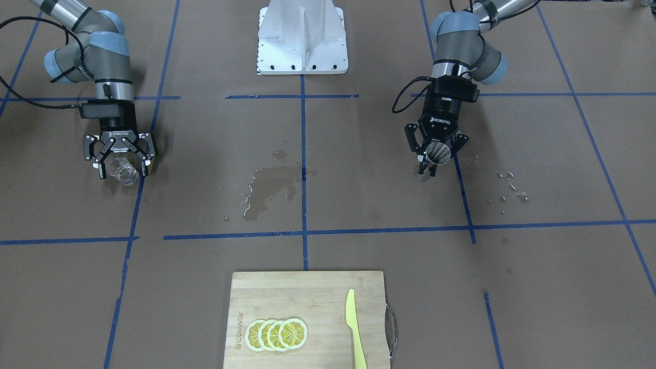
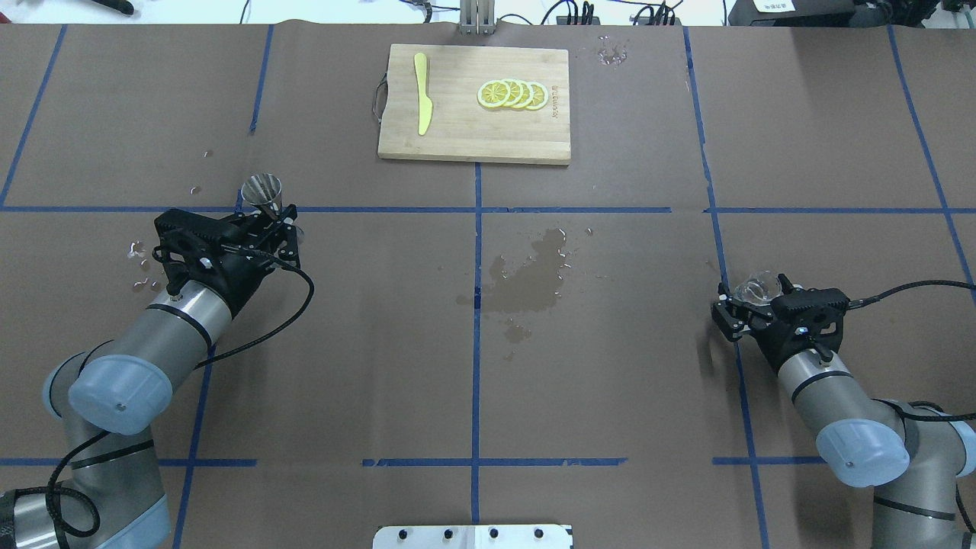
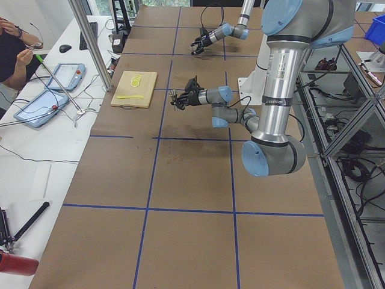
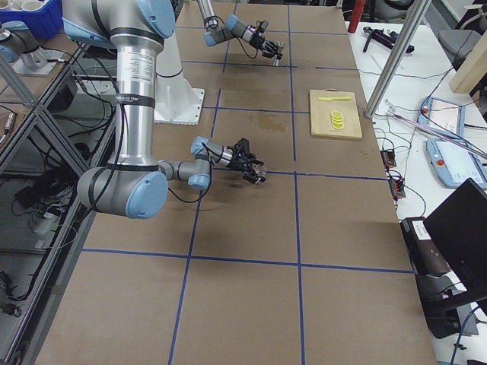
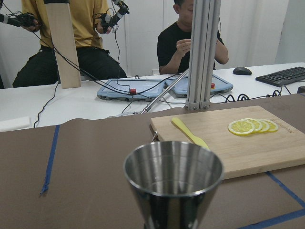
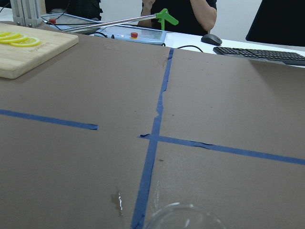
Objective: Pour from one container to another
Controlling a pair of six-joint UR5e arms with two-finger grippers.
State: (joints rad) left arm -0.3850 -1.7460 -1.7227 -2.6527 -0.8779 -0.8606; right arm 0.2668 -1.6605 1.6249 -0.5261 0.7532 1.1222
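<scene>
Front-facing view: the right hand (image 1: 121, 166) hangs at 9 o'clock, fingers open around the clear glass cup (image 1: 124, 172). At 3 o'clock, the left hand (image 1: 434, 156) grips the steel jigger (image 1: 438, 152) at its waist, open mouth upward. A wet patch (image 1: 266, 187) darkens the worktop (image 1: 359, 179) at centre; water drops (image 1: 510, 187) lie beside the left hand. At 6 o'clock sits a bamboo cutting board (image 1: 307, 320) bearing lemon slices (image 1: 277, 334) and a yellow knife (image 1: 354, 328).

Overhead view: the jigger stands at 10 o'clock, the cup at 3 o'clock, well apart, the board at 12 o'clock.

Left wrist view: the jigger's rim fills the foreground; its bowl looks empty. People sit behind the worktop.

Right wrist view: only the cup's rim shows at the bottom edge, over blue tape (image 6: 155, 129).
</scene>
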